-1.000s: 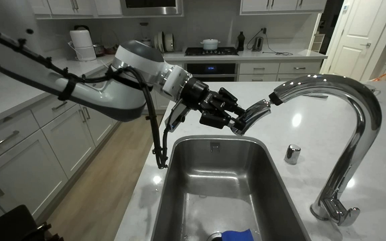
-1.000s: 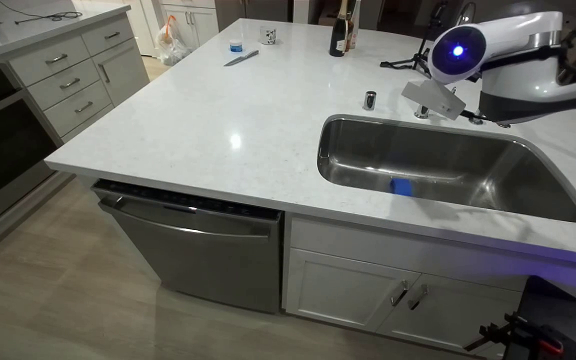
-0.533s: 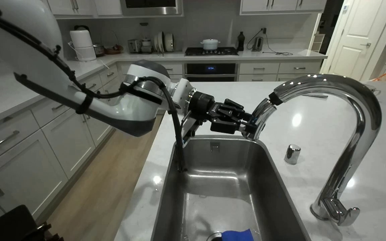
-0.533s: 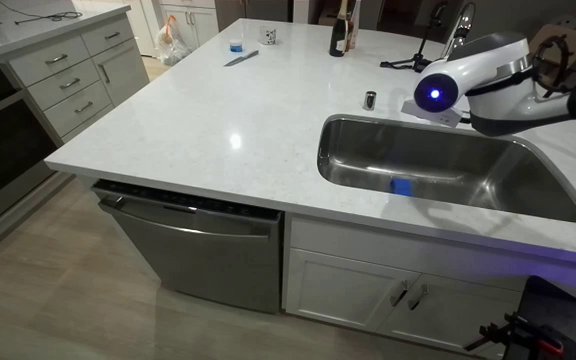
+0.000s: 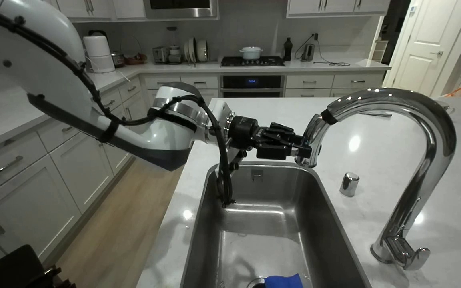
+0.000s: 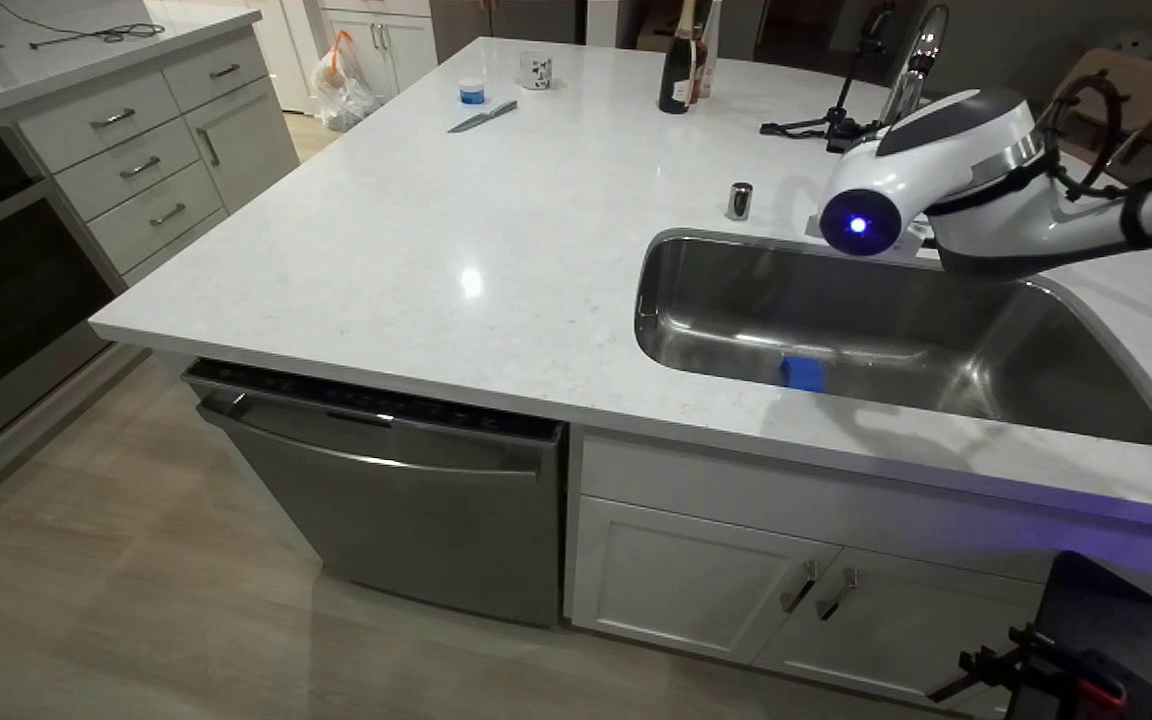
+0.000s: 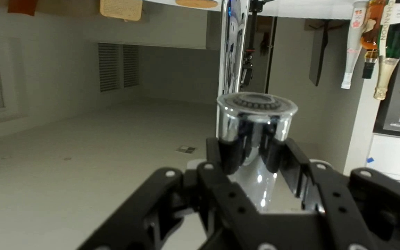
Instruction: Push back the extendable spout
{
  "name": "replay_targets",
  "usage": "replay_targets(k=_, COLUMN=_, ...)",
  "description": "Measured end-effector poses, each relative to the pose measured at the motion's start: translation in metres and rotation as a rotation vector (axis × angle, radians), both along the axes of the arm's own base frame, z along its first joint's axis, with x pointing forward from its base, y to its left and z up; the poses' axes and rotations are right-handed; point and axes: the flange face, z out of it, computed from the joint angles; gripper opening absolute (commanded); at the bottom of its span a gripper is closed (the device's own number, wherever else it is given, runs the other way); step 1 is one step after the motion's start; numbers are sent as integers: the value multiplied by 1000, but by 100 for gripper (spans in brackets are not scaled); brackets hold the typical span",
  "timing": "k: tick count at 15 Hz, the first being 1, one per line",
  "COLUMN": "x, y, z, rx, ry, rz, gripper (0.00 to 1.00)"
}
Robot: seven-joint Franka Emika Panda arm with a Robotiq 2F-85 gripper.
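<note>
My claw [image 7: 251, 152] is clamped on the chrome pull-out spout [image 5: 315, 134]. I can read "CHANDON" on a sparkling-wine bottle [image 7: 394, 45].

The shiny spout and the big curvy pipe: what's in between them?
A black collar sits between the curvy pipe and the spout in an exterior view. Whether there's a tiny gap too, I can't tell.

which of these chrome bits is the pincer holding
The extendable spout at the tip of the arched faucet: the pincer grips it, while the small round cap and the base handle stand untouched.
</note>
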Motion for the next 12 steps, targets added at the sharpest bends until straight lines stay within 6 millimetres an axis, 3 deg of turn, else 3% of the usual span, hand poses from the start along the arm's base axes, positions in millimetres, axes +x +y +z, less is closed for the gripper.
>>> replay_targets(k=5, x=0, y=-8, z=13, rx=1, ry=-41, rz=-58, gripper=22)
replay_targets(k=12, x=7, y=1, z=22, rx=60, ry=-96, rz=-109, gripper=22)
